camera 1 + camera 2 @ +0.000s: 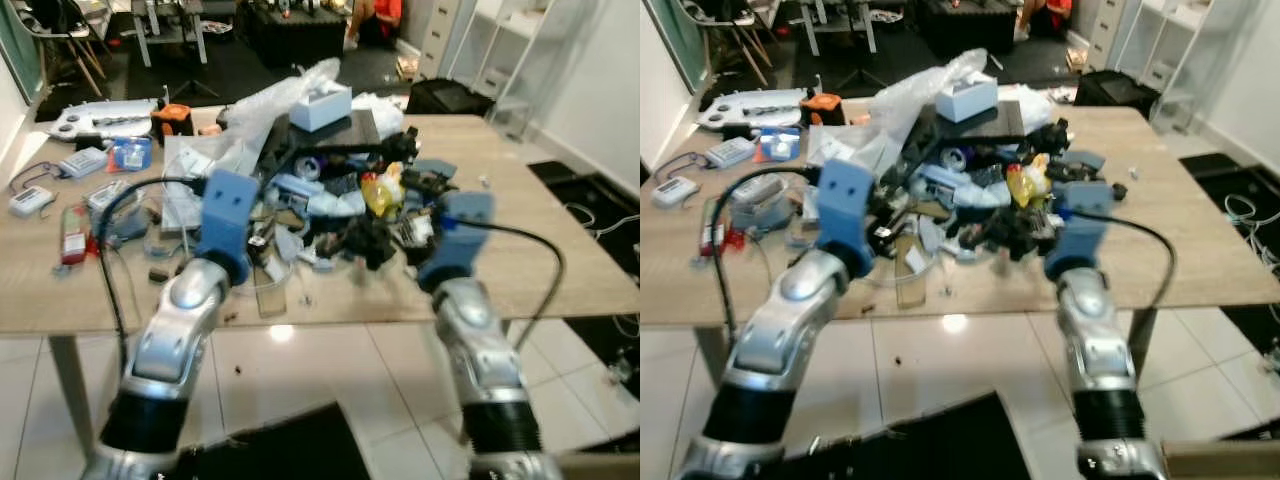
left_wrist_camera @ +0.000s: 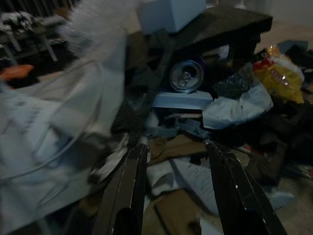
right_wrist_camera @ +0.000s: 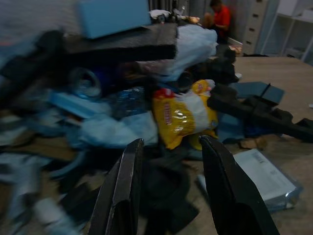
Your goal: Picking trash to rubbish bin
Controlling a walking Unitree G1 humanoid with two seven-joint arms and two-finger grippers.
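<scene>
On a wooden desk (image 1: 560, 250) a big trash pile (image 1: 330, 190) is heaped in the middle, where the light, crinkly yellow snack bag (image 3: 183, 115) could be pinched at its puffed side by the spread, empty right gripper (image 3: 168, 188), the left gripper (image 2: 176, 188) being held spread over paper scraps

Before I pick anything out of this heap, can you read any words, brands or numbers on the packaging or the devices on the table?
None can be read.
Yellow snack bag: red printed band, lettering too blurred.
Drink can: its top faces the camera, no text legible.
White box on top of the pile: no print readable.
Small blue packet and red item on the table's left side: markings too small.
</scene>
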